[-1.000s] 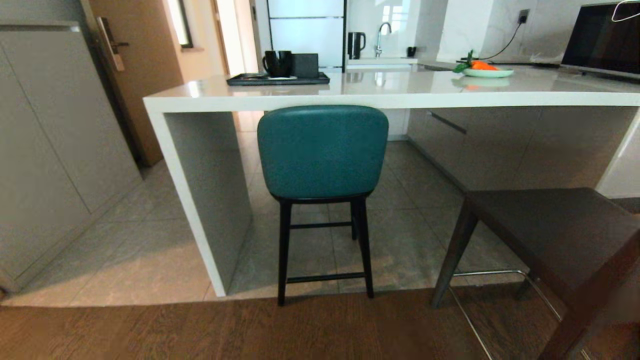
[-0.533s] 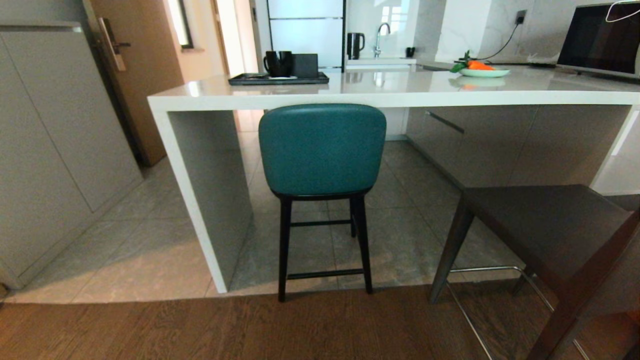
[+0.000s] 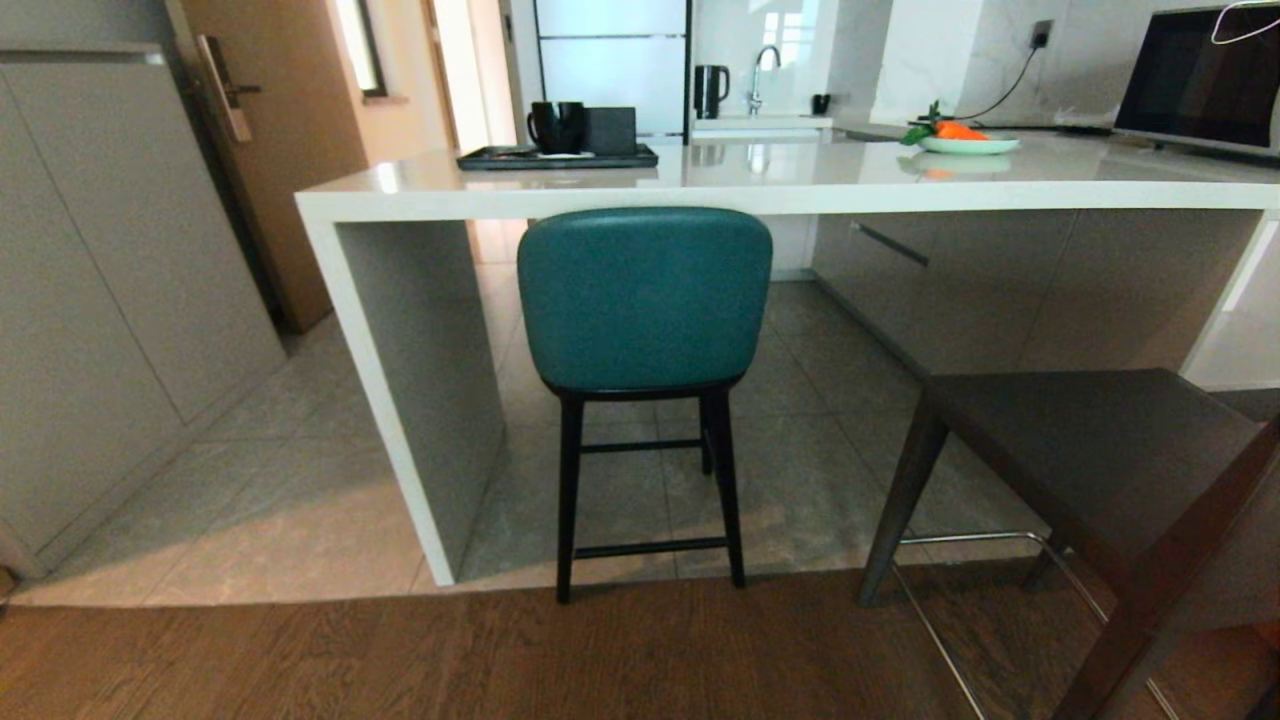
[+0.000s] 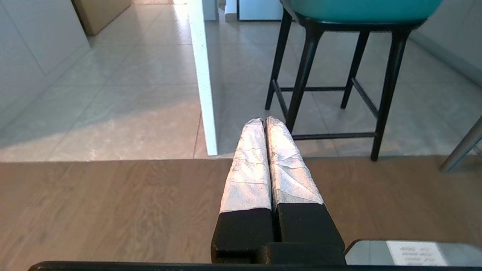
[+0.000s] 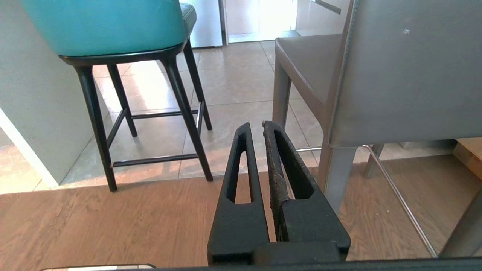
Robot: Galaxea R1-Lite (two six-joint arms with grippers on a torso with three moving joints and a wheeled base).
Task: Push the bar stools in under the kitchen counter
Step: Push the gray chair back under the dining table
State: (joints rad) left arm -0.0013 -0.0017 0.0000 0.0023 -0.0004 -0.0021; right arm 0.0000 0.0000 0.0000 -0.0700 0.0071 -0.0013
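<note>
I see the teal stool (image 3: 645, 300) tucked partly under the desk (image 3: 780, 185), seat hidden behind its back. The grey stool (image 3: 1100, 450) stands clear, cut off at right. Left tool (image 4: 265, 120) and right tool (image 5: 256, 126) both pressed together, holding nothing.

You'll find nothing here that can be read. The one thing with print on it is a white label (image 4: 410, 253) on a grey surface at the near edge of the left wrist view, and its lines are too blurred to make out.
</note>
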